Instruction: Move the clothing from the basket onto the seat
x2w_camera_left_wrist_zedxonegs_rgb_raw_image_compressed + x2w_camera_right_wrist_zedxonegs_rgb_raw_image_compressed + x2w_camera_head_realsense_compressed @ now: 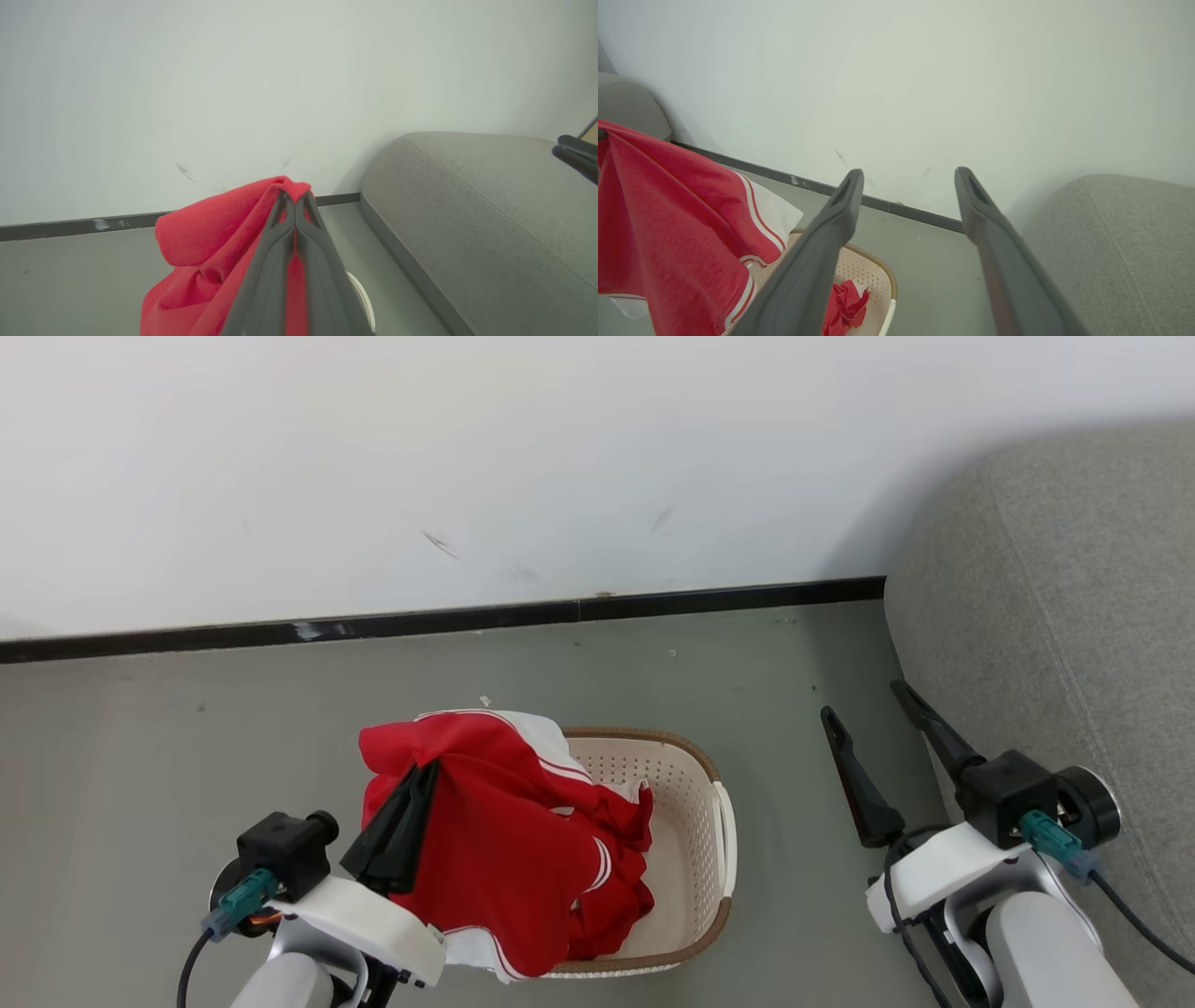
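Mid-lift: my L gripper (422,775) is pinched tight on a red garment (504,840), held up w/ the cloth draping over the basket (691,821)'s left half. R gripper (865,702) is spread wide, holding nothing, near the seat (1055,616). Another red piece (845,303) lies in the basket. Next, I reckon: bring the R gripper over to the basket, close it on the held garment, then let go w/ the L. Floor (187,728) is flat grey. White wall (467,476) w/ dark skirting (420,621) is close behind.

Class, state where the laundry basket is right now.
In the head view, the laundry basket sits on the floor at lower centre, left of the grey sofa; the red garment clamped in the left gripper hangs over its left half.
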